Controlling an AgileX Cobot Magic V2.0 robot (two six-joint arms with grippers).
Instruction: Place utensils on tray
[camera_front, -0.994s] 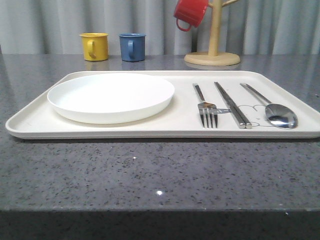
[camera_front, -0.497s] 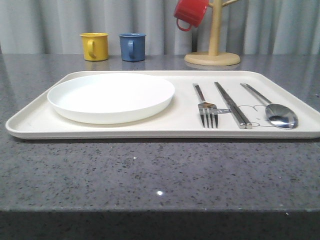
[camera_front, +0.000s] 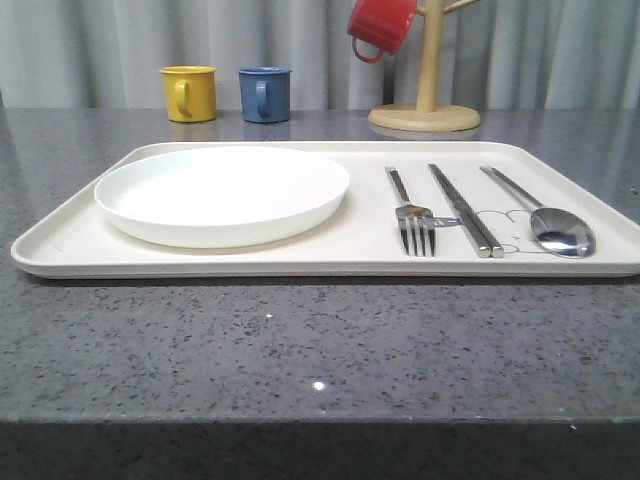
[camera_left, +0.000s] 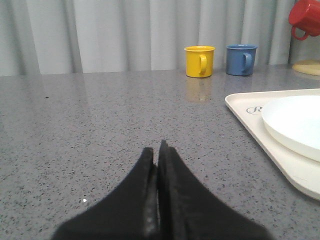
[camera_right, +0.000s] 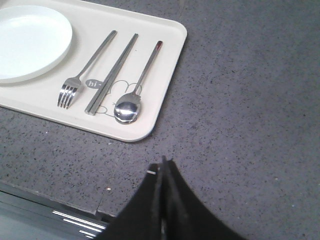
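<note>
The cream tray (camera_front: 360, 255) lies across the middle of the grey table. On its right half rest a fork (camera_front: 412, 215), a pair of chopsticks (camera_front: 463, 208) and a spoon (camera_front: 545, 215), side by side; they also lie on the tray (camera_right: 165, 75) in the right wrist view as the fork (camera_right: 82, 70), chopsticks (camera_right: 112, 72) and spoon (camera_right: 135, 87). A round white plate (camera_front: 222, 193) sits on the tray's left half. My left gripper (camera_left: 156, 146) is shut and empty over bare table left of the tray (camera_left: 250, 122). My right gripper (camera_right: 162, 162) is shut and empty, off the tray's right corner.
A yellow mug (camera_front: 189, 93) and a blue mug (camera_front: 265, 94) stand at the back left. A wooden mug tree (camera_front: 427, 85) with a red mug (camera_front: 380, 25) hanging on it stands at the back right. The table's front edge (camera_right: 55, 202) runs close by my right gripper.
</note>
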